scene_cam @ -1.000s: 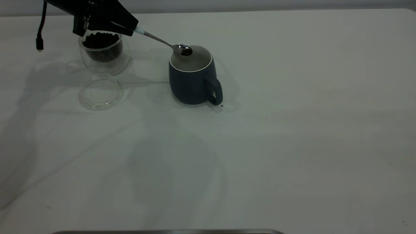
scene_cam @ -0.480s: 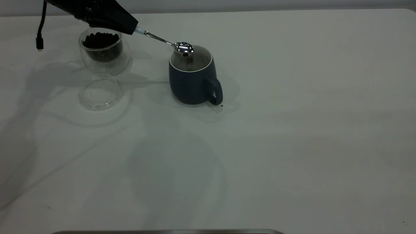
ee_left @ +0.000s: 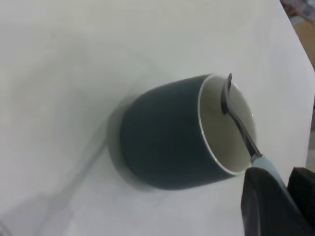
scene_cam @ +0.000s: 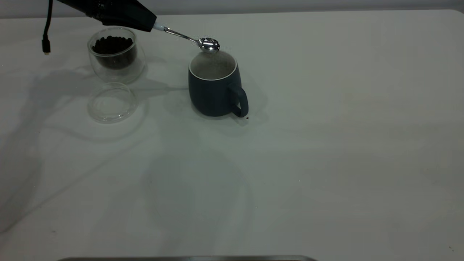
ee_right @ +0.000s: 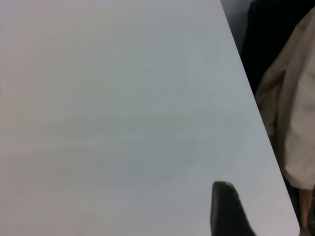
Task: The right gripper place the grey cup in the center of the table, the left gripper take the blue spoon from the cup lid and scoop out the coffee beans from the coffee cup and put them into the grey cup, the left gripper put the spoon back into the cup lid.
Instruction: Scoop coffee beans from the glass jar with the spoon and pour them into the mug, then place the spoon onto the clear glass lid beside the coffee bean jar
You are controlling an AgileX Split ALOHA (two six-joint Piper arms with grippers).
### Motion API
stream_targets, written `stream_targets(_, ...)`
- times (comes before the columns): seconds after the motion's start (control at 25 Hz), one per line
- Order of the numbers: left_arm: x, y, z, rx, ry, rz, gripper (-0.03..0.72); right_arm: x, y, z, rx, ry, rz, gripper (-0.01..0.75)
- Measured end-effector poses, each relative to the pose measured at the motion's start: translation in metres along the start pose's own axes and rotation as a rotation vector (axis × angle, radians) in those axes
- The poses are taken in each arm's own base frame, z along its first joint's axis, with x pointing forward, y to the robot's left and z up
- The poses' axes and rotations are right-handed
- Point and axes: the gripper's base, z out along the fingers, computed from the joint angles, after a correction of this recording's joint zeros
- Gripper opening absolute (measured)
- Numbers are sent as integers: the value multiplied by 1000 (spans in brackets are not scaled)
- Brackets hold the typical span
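Holding the small blue spoon [scene_cam: 188, 37] with its pale blue handle and shiny metal bowl, my black left fingers [scene_cam: 143, 22] pinch tight on the handle end. My left arm comes in from the far left corner of the wide off-white desk [scene_cam: 326, 145]. The spoon's shiny bowl hangs just above the far rim of the big dark blue-grey cup [scene_cam: 216, 87], not touching it, and looks bare of beans. In my left wrist view the spoon [ee_left: 238, 123] reaches across the cup's [ee_left: 172, 142] pale open mouth, turned on its side.

The grey cup stands upright near the middle of the desk, its loop handle facing the near right. I cannot see down to its bottom. One tiny dark speck [scene_cam: 247, 117] lies on the desk beside the handle.

The small clear glass coffee cup [scene_cam: 115, 58] stands left of the grey cup, holding dark coffee beans [scene_cam: 112, 44]. The round clear lid [scene_cam: 112, 102] lies flat in front of it.

My right fingers [ee_right: 229, 214] show only a dark tip over bare desk, so I cannot tell how they stand.
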Motion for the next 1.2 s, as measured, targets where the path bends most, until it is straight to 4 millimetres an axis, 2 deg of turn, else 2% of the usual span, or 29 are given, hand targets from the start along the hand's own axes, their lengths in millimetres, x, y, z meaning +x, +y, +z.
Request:
stream_targets(0.08, -2, -3, -9, -27, 18, -36, 125, 0, 0, 0, 0, 0, 0, 364)
stream_targets(0.24, -13, -20, -49, -124, 21, -95, 125, 0, 0, 0, 0, 0, 0, 364)
stream_targets(0.36, -24, -42, -78, -191, 1, -147, 125, 0, 0, 0, 0, 0, 0, 364)
stream_targets(0.56, -43, -88, -110, -277, -32, -155, 125, 0, 0, 0, 0, 0, 0, 364)
stream_targets(0.64, -44, -107, -120, -307, -34, -140, 125, 0, 0, 0, 0, 0, 0, 364)
stream_targets(0.72, -39, -126, -129, -340, -15, -124, 125, 0, 0, 0, 0, 0, 0, 364)
stream_targets(0.88, -11, -145, -134, -393, 75, -111, 125, 0, 0, 0, 0, 0, 0, 364)
stream_targets(1.04, 23, -133, -138, -343, 84, -164, 125, 0, 0, 0, 0, 0, 0, 364)
stream_targets(1.2, 55, -111, -154, -319, 44, -260, 125, 0, 0, 0, 0, 0, 0, 364)
